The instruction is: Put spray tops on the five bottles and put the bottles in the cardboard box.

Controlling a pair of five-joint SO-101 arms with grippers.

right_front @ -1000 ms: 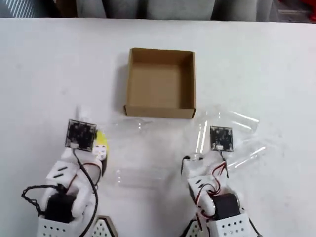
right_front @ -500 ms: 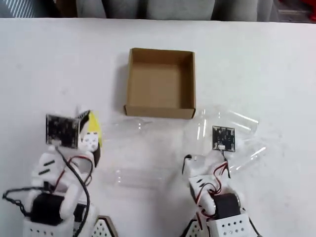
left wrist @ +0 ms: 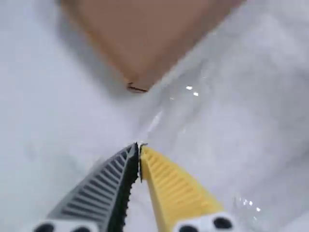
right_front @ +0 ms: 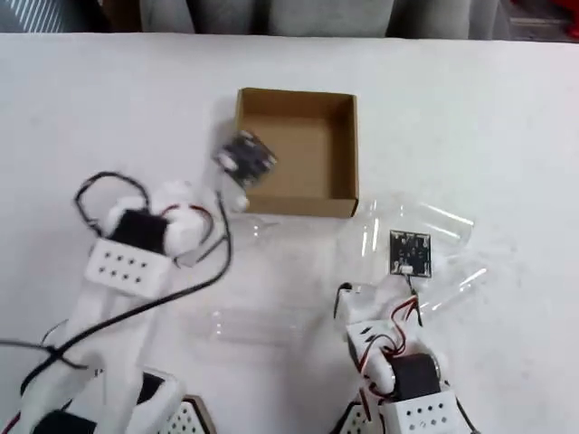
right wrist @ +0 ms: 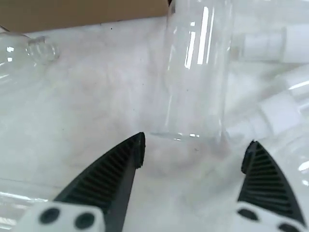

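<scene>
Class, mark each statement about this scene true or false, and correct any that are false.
1. The left pincer is shut. True.
2. The right pincer grips a clear bottle. False: it is open, and the clear bottle lies on the table beyond its jaws.
3. The cardboard box is full of bottles. False: the part of its floor that shows is bare.
4. A second bottle lies on the table in front of the cardboard box. True.
</scene>
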